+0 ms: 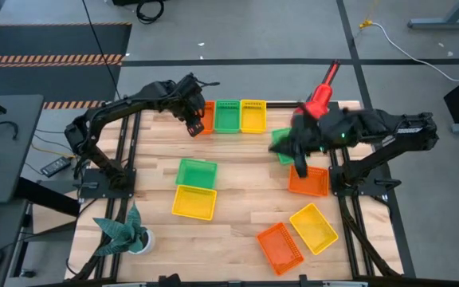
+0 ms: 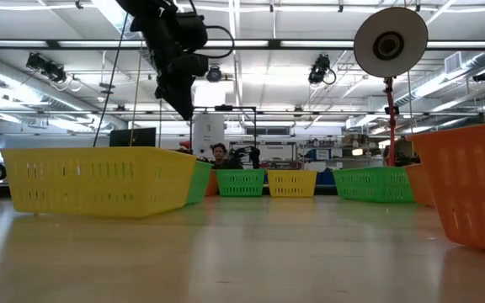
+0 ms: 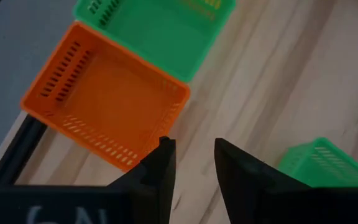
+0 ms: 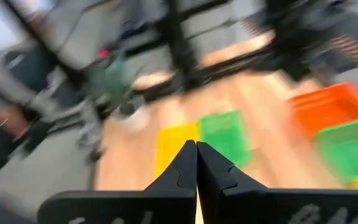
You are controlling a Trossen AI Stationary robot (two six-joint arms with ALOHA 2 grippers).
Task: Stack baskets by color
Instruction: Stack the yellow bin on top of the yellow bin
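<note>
Three baskets stand in a row at the table's far edge: orange (image 1: 207,119), green (image 1: 227,115) and yellow (image 1: 253,115). My left gripper (image 1: 193,121) hovers above the orange basket's (image 3: 104,102) near corner. It points steeply down, open, with nothing between its fingers (image 3: 194,165). More baskets rest flat on the table: green (image 1: 196,172) and yellow (image 1: 194,202) at middle left, green (image 1: 280,142) and orange (image 1: 307,182) under my right arm, yellow (image 1: 315,228) and orange (image 1: 280,247) near the front. My right gripper (image 4: 196,168) is shut on nothing, raised over the table's right part (image 1: 298,159).
A red cone-shaded lamp (image 1: 323,94) stands at the far right behind my right arm. A green paper plant (image 1: 126,231) sits at the near left corner. Bare wood lies in the table's middle (image 1: 245,175). In the low view my left arm (image 2: 171,50) hangs above the far row.
</note>
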